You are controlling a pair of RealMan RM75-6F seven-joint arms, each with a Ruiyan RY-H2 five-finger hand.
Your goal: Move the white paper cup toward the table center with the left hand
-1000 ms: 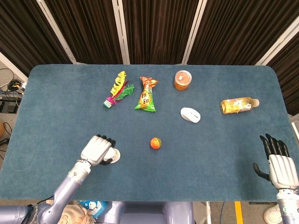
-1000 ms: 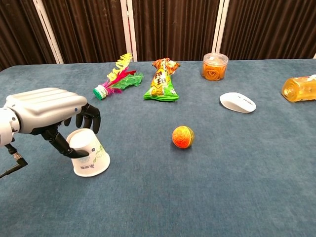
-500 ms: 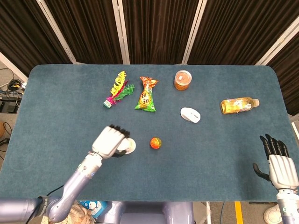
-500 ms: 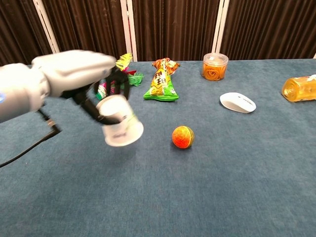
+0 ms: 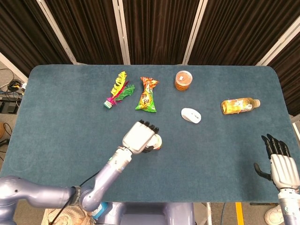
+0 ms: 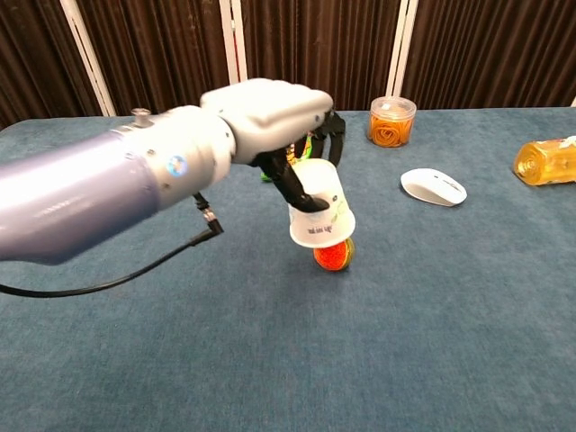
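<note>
My left hand (image 5: 140,136) (image 6: 270,112) holds the white paper cup (image 6: 319,207) upside down, lifted off the table near its middle. In the head view only the cup's edge (image 5: 157,142) shows past the hand. In the chest view the cup hangs in front of and just above the orange ball (image 6: 333,256), which the head view hides under the hand. My right hand (image 5: 280,160) stays at the table's near right edge with straight, spread fingers and nothing in it.
On the blue table (image 5: 61,108) lie a feather shuttlecock (image 5: 117,89), a green snack bag (image 5: 147,95), an orange-filled jar (image 5: 183,80), a white mouse (image 5: 191,115) and a yellow bottle (image 5: 239,105); all sit beyond the cup.
My left hand has carried the cup from the near left of the table, rightward and up, to above the orange ball. The right hand has not moved.
</note>
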